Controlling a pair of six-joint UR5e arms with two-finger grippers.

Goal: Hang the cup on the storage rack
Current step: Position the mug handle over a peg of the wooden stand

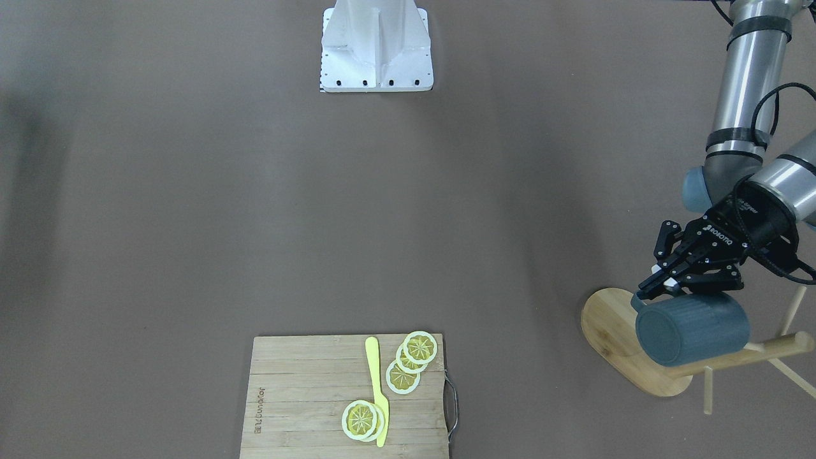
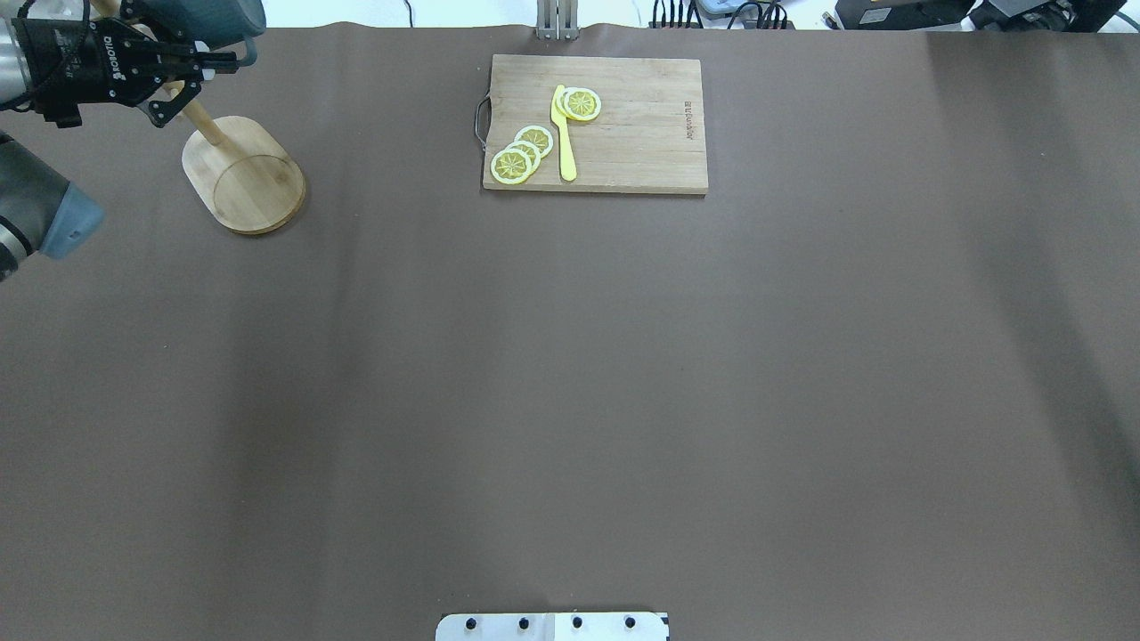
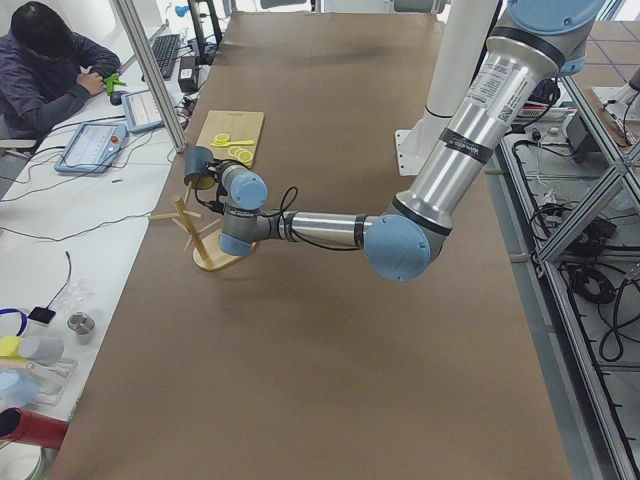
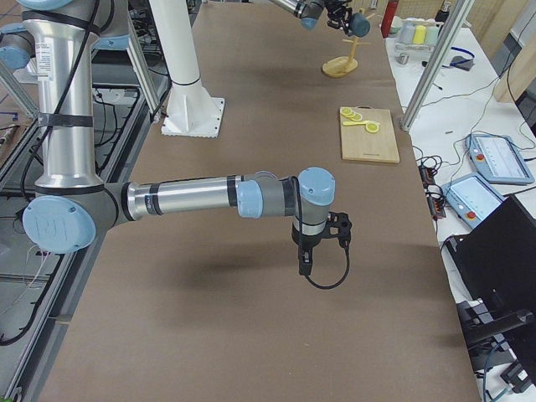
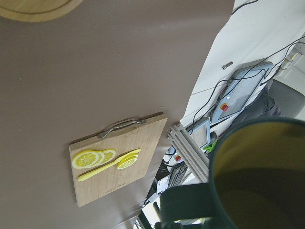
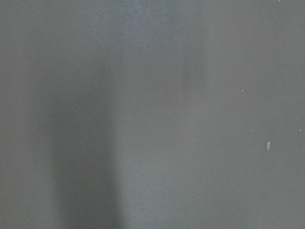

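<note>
Brown mat covers the table (image 1: 255, 191). The left gripper (image 1: 658, 284) clamps the cup (image 1: 695, 328) above the rack (image 1: 609, 325). The right gripper (image 4: 338, 230) shows in the side view only, open and empty.

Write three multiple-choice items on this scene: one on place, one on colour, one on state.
1. The knife lies: A on the cutting board; B inside the cup; C on the storage rack.
2. The cup's inside is: A white; B yellow; C red.
3. The left gripper is: A open, empty; B shut on the cup; C out of view.
Key: 1 A, it rests on the board beside lemon slices; 2 B, the left wrist view shows its yellow interior; 3 B, its fingers clamp the lifted cup.
</note>
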